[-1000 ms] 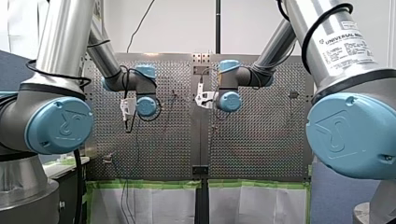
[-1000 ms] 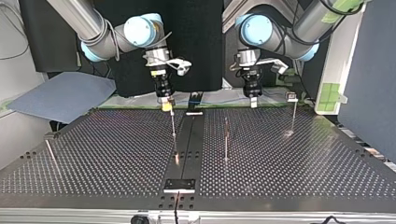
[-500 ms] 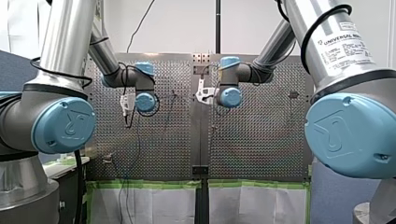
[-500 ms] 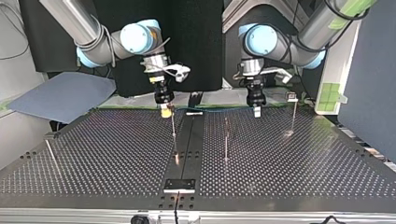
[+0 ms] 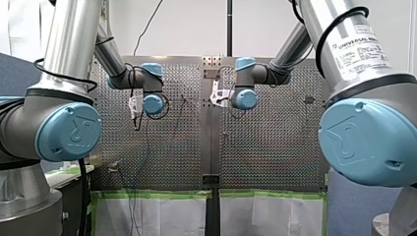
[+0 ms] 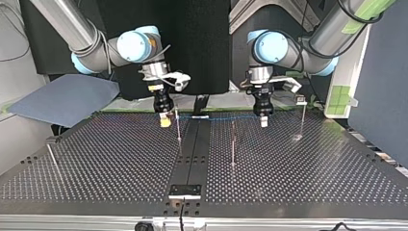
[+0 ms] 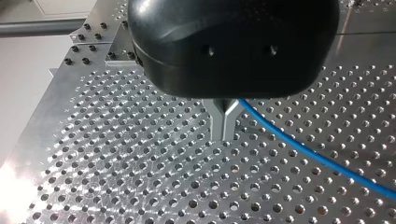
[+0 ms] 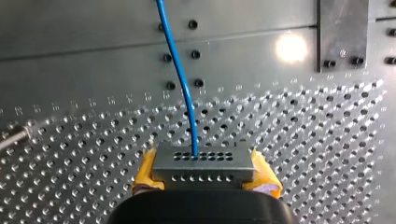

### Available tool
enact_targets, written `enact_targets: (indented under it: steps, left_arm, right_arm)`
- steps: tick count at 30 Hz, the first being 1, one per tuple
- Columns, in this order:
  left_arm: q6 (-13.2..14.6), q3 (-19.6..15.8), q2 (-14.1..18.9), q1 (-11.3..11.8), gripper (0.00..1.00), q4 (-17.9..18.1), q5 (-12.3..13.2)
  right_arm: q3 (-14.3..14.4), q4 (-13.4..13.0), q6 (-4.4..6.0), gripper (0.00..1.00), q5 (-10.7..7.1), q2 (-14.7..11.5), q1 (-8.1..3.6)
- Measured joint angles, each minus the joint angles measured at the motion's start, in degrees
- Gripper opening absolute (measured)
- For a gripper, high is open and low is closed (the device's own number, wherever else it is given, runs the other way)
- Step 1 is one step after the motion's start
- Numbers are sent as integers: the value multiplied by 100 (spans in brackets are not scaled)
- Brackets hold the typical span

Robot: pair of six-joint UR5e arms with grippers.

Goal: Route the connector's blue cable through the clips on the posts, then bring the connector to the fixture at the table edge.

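Connector (image 8: 204,163): small grey block, clamped across its sides by the yellow pads (image 8: 145,173) of the right hand (image 6: 165,120). It is held low over the desk (image 6: 312,183), at the far edge in the top view, just beside a thin post (image 6: 178,126). Its blue cable (image 8: 180,70) exits the front face and is strung near-straight across to the left hand (image 7: 224,126). That hand's metal fingers (image 7: 217,123) are closed tip to tip, with the cable seemingly nipped at their fork. No clip is seen threaded yet; the clips are too small to be read.

Handling, as judged: the block is light and rigid, best held on its flat sides, not by the cable exit. The cable is thin, limp and slippery. A light pinch close to each clip is advised so slack is short. Posts (image 6: 233,144) look slender, so side pull should be low.
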Motion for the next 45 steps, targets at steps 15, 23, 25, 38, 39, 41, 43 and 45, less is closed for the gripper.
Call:
enact_targets:
  steps: [15, 23, 25, 38, 39, 41, 43, 45]
  left_arm:
    - [-56, 308, -331, 42, 0, -101, 184]
    - [-173, 554, -356, 52, 0, -214, 194]
    - [-204, 611, -357, 58, 0, -244, 194]
    - [-335, 628, -354, 31, 0, -480, 132]
    - [-335, 627, -354, 27, 0, -513, 130]
    - [-334, 626, -354, 18, 0, -590, 121]
    - [-334, 625, -354, 12, 0, -648, 98]
    - [-333, 619, -354, 6, 0, -696, 57]
  right_arm:
    - [-3, -36, 1, 0, -214, 44, -178]
    - [-70, -12, 1, 0, -247, 51, -192]
    - [-91, 8, -4, 0, -263, 55, -192]
    - [-111, 102, -80, 0, -388, 60, -134]
    - [-111, 109, -87, 0, -390, 60, -131]
    - [-110, 124, -104, 0, -394, 60, -122]
    - [-110, 131, -118, 0, -402, 60, -115]
    - [-109, 134, -129, 0, -426, 59, -104]
